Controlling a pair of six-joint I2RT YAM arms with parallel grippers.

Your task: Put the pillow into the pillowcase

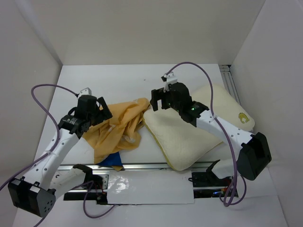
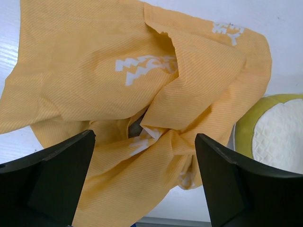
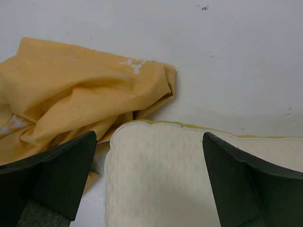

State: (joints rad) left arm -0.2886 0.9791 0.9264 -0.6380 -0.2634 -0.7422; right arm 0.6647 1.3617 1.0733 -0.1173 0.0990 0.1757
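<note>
The cream quilted pillow (image 1: 199,130) lies flat at the table's centre-right, with a small yellow mark (image 1: 243,117) near its far right corner. The pillowcase (image 1: 118,128) lies crumpled just left of it, orange side up, with a blue patch (image 1: 112,161) at its near edge. My left gripper (image 1: 105,113) is open above the pillowcase's left part; its wrist view shows orange folds with white lettering (image 2: 142,71) between the fingers (image 2: 61,175). My right gripper (image 1: 156,101) is open above the pillow's far left corner (image 3: 156,170), holding nothing.
White walls enclose the table on the left, back and right. A metal rail (image 1: 142,166) runs along the near edge by the arm bases. A white sheet (image 1: 142,187) lies in front of the rail. The pillow's edge (image 2: 279,132) shows at the right of the left wrist view.
</note>
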